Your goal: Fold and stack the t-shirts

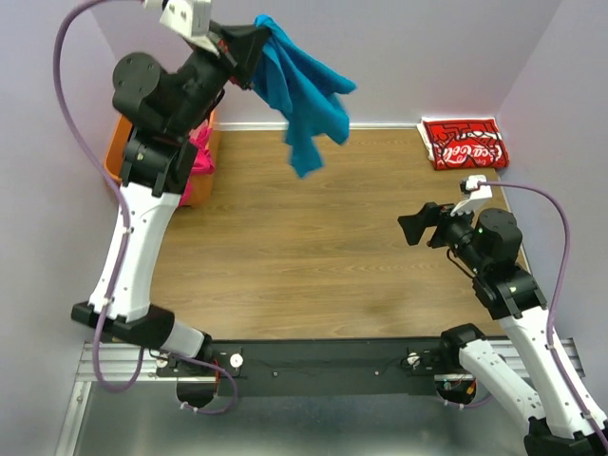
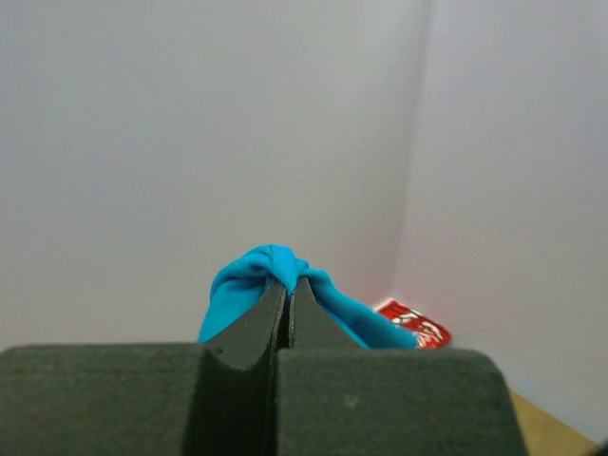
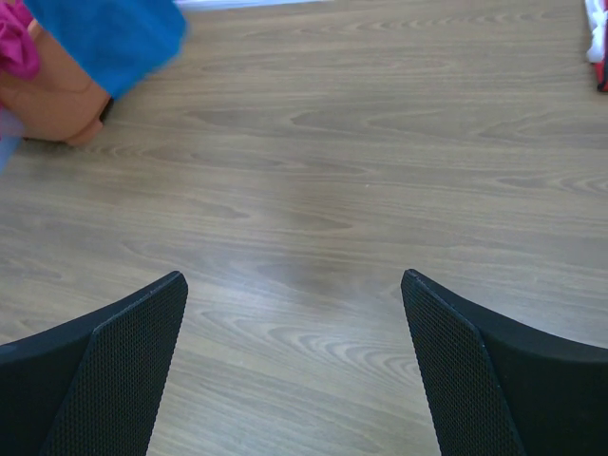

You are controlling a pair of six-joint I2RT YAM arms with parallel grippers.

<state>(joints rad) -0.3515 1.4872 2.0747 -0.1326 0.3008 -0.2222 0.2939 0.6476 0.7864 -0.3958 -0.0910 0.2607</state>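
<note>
My left gripper [image 1: 255,43] is raised high at the back left, shut on the teal-blue t-shirt [image 1: 304,95], which hangs bunched below it, clear of the table. In the left wrist view the closed fingertips [image 2: 290,285] pinch a fold of the same teal-blue t-shirt [image 2: 242,285]. The red t-shirt with white script [image 1: 464,142] lies folded flat at the far right corner; it also shows in the left wrist view, red t-shirt [image 2: 413,323]. The magenta-pink t-shirt [image 1: 200,152] is in the basket, partly hidden by the left arm. My right gripper [image 1: 415,228] hovers open over bare wood, nothing between its fingers [image 3: 123,370].
An orange plastic basket [image 1: 122,152] stands at the far left against the wall, mostly behind the left arm; its rim shows as orange basket [image 3: 57,104] in the right wrist view. Pale walls close in the back and both sides. The wooden table [image 1: 313,256] spans the middle.
</note>
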